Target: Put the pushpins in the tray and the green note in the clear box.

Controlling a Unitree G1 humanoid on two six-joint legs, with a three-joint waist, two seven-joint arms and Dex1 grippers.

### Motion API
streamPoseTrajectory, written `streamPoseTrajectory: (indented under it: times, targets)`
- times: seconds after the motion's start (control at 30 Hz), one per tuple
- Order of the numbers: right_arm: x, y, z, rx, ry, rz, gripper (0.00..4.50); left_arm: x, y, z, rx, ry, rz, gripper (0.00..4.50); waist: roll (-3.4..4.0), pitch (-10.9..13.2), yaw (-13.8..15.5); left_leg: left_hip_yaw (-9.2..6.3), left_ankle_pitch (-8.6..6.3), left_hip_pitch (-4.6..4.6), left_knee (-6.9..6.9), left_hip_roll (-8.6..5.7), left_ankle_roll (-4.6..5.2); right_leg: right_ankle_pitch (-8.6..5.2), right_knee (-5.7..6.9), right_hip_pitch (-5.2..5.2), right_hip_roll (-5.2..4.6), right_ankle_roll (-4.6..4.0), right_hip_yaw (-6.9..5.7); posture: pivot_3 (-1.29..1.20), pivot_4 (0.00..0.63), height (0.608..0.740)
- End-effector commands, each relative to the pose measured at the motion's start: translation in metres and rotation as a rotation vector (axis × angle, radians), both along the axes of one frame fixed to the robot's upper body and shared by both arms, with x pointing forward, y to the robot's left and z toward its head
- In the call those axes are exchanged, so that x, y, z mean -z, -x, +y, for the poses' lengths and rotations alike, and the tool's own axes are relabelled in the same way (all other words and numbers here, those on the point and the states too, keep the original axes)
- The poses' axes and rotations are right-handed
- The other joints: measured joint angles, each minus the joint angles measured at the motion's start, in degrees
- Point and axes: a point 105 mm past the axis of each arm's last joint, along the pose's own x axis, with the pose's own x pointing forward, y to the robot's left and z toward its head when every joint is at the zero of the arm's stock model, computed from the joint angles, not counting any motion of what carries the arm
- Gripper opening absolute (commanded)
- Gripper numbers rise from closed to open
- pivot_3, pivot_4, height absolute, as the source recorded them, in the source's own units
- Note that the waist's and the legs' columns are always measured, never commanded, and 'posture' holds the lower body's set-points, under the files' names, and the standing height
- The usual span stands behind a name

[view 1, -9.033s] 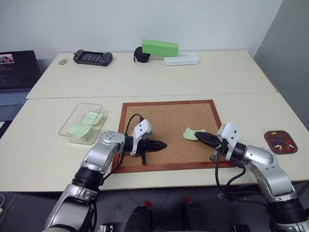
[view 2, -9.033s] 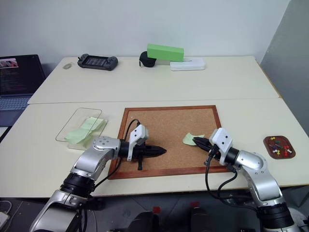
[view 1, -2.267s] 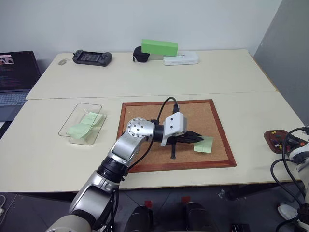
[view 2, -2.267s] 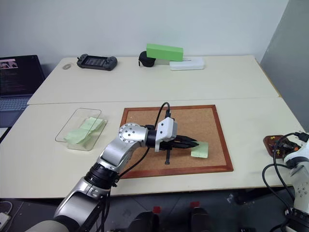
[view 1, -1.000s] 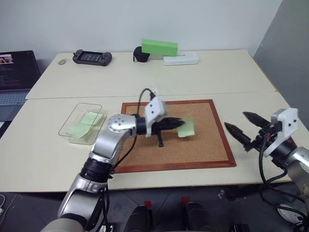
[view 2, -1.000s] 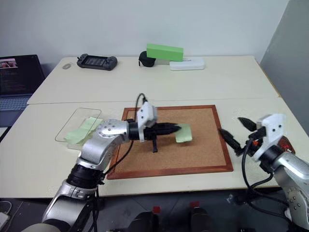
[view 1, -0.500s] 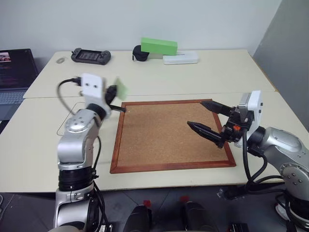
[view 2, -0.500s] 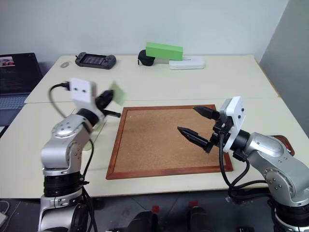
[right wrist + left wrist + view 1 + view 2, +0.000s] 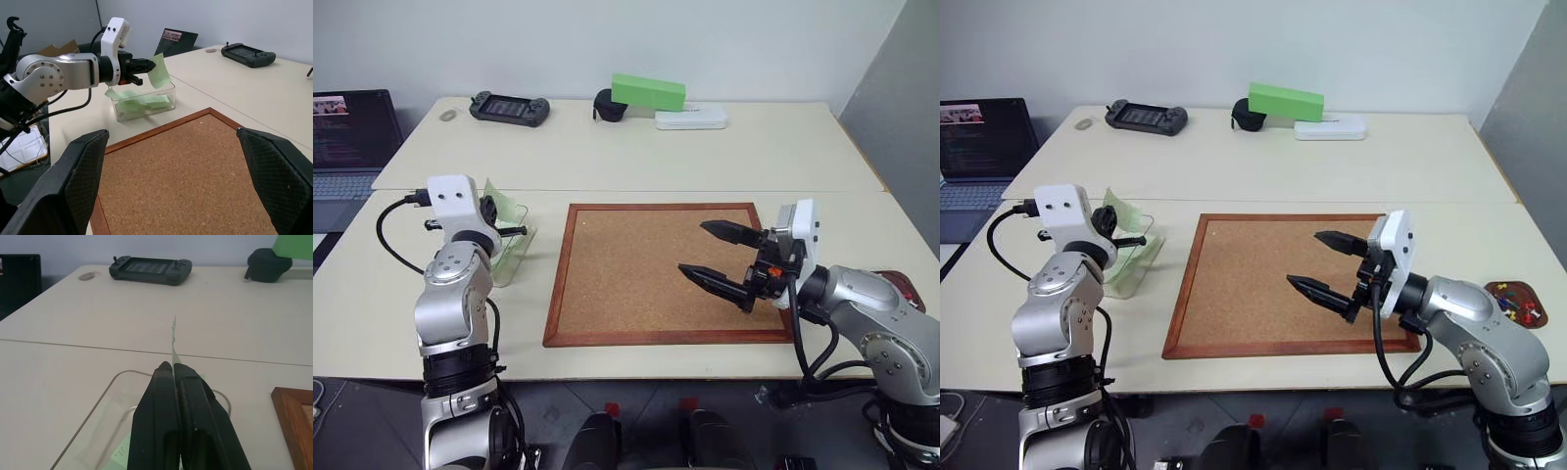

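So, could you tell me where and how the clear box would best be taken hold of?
Probably by the long wall of the clear box that faces the cork board, coming down from above with one finger inside and one outside. The box is shallow and open-topped, with thin upright walls, and that side stands free.

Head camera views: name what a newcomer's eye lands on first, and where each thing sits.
First, the left gripper shut on the green note, held in the air above the clear box that already contains green slips, left of the cork board. Next, the right gripper, its jaws wide open over the board's right side. Behind, a bright green block lies on the far table.
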Motion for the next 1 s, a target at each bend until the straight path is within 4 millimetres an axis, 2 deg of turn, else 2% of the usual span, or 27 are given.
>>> streamPoseTrajectory:
  times: [0.03,0.1,0.5,0.57,0.6,0.7,0.77,0.9,1.0]
  targets:
    - [-0.008,0.002,-0.004,0.009,0.001,-0.049,4.48,-0.006,0.008,0.007,-0.052,0.004,-0.033,0.2,-0.01,0.01,0.02,-0.01,0.0,0.0,0.0,0.0,0.0,0.0,0.0,0.0,0.0,0.0,0.0,0.0,0.15,0.74]
    - [-0.008,0.002,-0.004,0.013,0.003,-0.048,4.5,-0.003,0.01,0.006,-0.061,0.008,-0.029,0.46,-0.01,0.01,0.03,-0.02,0.0,-0.01,0.01,0.0,0.0,0.0,0.0,0.0,0.0,0.0,-0.01,0.0,0.15,0.74]
    - [-0.015,-0.002,-0.002,0.028,-0.005,-0.053,4.5,-0.005,0.009,-0.002,-0.027,-0.01,-0.04,2.93,-0.02,0.01,0.04,-0.01,0.0,0.0,0.0,-0.01,0.0,0.0,0.0,0.01,0.0,0.0,-0.01,0.0,0.15,0.74]
    - [-0.013,-0.003,-0.005,0.058,-0.01,-0.053,4.5,-0.016,0.007,-0.022,0.096,-0.124,-0.07,3.29,-0.03,0.01,0.04,-0.01,0.0,-0.01,0.0,-0.01,0.0,0.0,0.0,0.01,0.0,0.0,-0.02,0.0,0.15,0.74]
    - [-0.012,-0.004,-0.008,0.083,-0.015,-0.052,4.5,-0.022,0.006,-0.038,0.187,-0.169,-0.091,3.56,-0.03,0.01,0.04,-0.02,0.0,-0.01,0.0,-0.01,0.0,0.0,0.0,0.0,0.0,0.0,-0.03,0.0,0.15,0.74]
    - [-0.009,-0.006,-0.015,0.165,-0.024,-0.054,4.5,-0.03,0.011,-0.078,0.411,-0.197,-0.135,3.56,-0.04,0.01,0.28,-0.03,0.01,-0.05,-0.01,-0.02,-0.02,0.0,-0.03,0.01,-0.01,0.0,-0.03,0.0,0.15,0.74]
    - [-0.005,-0.009,-0.022,0.252,-0.014,-0.066,4.5,-0.022,0.016,-0.096,0.506,-0.234,-0.115,3.56,-0.04,0.0,0.2,0.04,0.01,-0.05,-0.01,-0.07,-0.02,0.0,-0.03,0.0,-0.09,0.0,0.02,0.0,0.15,0.74]
    - [0.016,-0.025,-0.044,0.577,0.036,-0.079,4.5,0.001,0.03,-0.115,0.559,-0.188,-0.077,3.56,0.0,-0.01,-0.08,0.11,0.01,0.01,-0.03,-0.03,-0.02,0.0,-0.03,-0.01,-0.08,0.0,0.08,0.0,0.15,0.74]
    - [0.032,-0.028,-0.058,0.771,0.067,-0.087,4.5,0.017,0.038,-0.116,0.528,-0.132,-0.054,3.56,0.0,-0.01,-0.16,0.12,0.01,0.02,-0.05,0.08,-0.02,0.0,0.04,-0.06,-0.09,0.0,0.12,0.0,0.15,0.74]
